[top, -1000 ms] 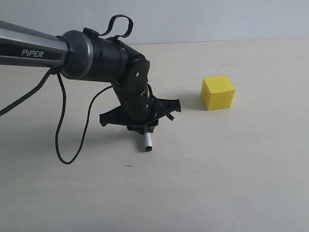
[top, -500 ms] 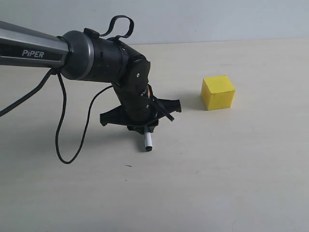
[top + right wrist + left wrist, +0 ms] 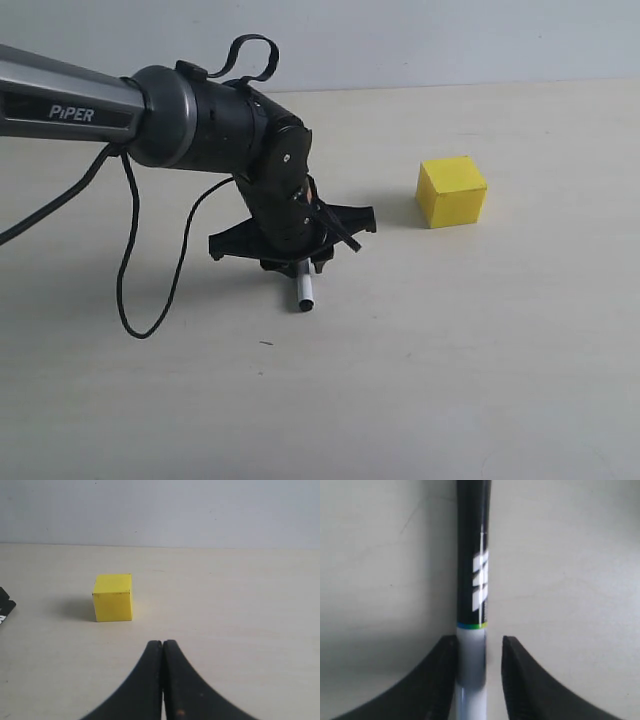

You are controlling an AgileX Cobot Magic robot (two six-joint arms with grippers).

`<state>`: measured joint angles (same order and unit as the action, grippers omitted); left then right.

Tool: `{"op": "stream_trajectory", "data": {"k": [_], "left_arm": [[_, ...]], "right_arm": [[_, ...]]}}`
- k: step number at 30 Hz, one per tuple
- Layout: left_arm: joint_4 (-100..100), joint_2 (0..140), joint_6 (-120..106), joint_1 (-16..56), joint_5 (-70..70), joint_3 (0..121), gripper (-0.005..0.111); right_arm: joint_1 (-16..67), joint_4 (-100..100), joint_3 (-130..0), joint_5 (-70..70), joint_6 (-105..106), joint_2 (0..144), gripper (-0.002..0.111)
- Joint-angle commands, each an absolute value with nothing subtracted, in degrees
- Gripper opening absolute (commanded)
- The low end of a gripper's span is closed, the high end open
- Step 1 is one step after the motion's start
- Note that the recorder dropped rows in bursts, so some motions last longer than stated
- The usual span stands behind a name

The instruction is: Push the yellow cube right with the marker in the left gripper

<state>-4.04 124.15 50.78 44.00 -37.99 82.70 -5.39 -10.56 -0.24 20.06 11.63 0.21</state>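
Observation:
The yellow cube [image 3: 452,191] sits on the pale table, well to the right of my left gripper [image 3: 292,262], and apart from it. The left gripper hangs low over the table, opening around the marker [image 3: 304,290]. Only the marker's white barrel and small black tip poke out below the claw. In the left wrist view the marker [image 3: 472,580] runs out between the fingers, black cap wholly beyond them. It presses one finger [image 3: 442,670], with a narrow gap at the other. My right gripper [image 3: 163,642] is shut and empty, facing the cube [image 3: 113,597].
The left arm's black cable [image 3: 125,270] loops down onto the table left of the gripper. A pale wall [image 3: 400,40] runs along the table's far edge. Bare tabletop [image 3: 560,300] lies to the right of the cube.
The left gripper has barely moved, and neither has the marker. The cube has not moved.

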Motion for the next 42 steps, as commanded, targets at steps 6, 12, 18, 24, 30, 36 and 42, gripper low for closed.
{"op": "stream_trajectory", "data": {"k": [6,12,18,24,30,36,42], "left_arm": [[-4.5,124.4,51.1,43.9,-37.3,82.6,0.034],[-4.5,124.3,50.9,43.9,-38.0,82.6,0.034],[-4.7,121.1,48.0,43.9,-41.7,82.6,0.034],[-5.1,115.3,44.0,43.9,-47.0,82.6,0.034],[-5.4,108.4,33.9,44.1,-51.0,82.6,0.032],[-5.7,98.9,28.5,44.1,-50.0,80.3,0.003],[-9.9,84.1,28.5,44.1,-36.1,67.3,0.0]], "right_arm": [[-5.3,-10.5,0.0,19.6,11.7,0.0,0.0],[-5.3,-10.5,0.0,19.6,11.7,0.0,0.0],[-5.3,-10.5,0.0,19.6,11.7,0.0,0.0],[-5.3,-10.5,0.0,19.6,11.7,0.0,0.0],[-5.3,-10.5,0.0,19.6,11.7,0.0,0.0],[-5.3,-10.5,0.0,19.6,11.7,0.0,0.0],[-5.3,-10.5,0.0,19.9,11.7,0.0,0.0]]}}
